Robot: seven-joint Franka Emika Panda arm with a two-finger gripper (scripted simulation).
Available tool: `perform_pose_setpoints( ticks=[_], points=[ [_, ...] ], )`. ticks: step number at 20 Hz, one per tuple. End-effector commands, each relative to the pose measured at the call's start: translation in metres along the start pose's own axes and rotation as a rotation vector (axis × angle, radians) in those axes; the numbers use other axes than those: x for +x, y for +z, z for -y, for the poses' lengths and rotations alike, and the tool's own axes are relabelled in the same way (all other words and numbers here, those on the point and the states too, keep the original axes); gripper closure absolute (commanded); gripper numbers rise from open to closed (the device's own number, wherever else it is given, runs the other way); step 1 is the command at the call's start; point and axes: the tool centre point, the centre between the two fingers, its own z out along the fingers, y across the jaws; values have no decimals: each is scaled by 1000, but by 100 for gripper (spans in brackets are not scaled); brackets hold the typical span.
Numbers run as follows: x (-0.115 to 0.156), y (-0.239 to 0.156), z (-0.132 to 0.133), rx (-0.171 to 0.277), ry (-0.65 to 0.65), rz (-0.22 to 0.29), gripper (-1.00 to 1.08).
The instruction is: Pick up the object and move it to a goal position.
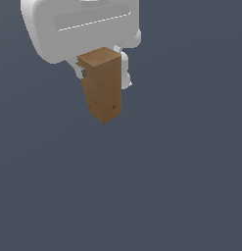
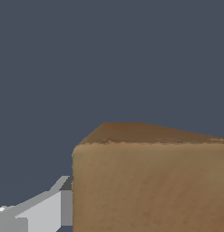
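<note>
The white gripper (image 1: 104, 73) is near the top of the exterior view. Its jaws are pinching the wooden block (image 1: 102, 90) from both sides. One white finger (image 1: 124, 71) shows on the exterior view's right of the block, and a bit of the other one peeks out on the exterior view's left. The block hangs down below the gripper, a little tilted, with its top face tucked up between the fingers.

The exterior view shows the whole block and the big round body of the gripper. The wrist view shows only a close piece of the block (image 2: 149, 186), filling one corner of the picture, with a grey finger (image 2: 41, 213) touching its side. The wrist view does not show the second finger.

There is no writing or label to read on the block or on the gripper.

All around is plain dark grey (image 1: 181, 186). No table edges or corners show in either view, so I cannot tell where the block is over the tabletop. Nothing else is near the block
</note>
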Motion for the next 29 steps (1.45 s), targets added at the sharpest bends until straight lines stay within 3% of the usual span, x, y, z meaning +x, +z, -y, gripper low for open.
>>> perform_pose_setpoints(
  ticks=[1, 13, 29],
  points=[
    [-3, -19, -4, -7, 0, -6, 108],
    [-11, -63, -21, -7, 0, -6, 108],
    [-13, -77, -26, -7, 0, -6, 108]
  ],
)
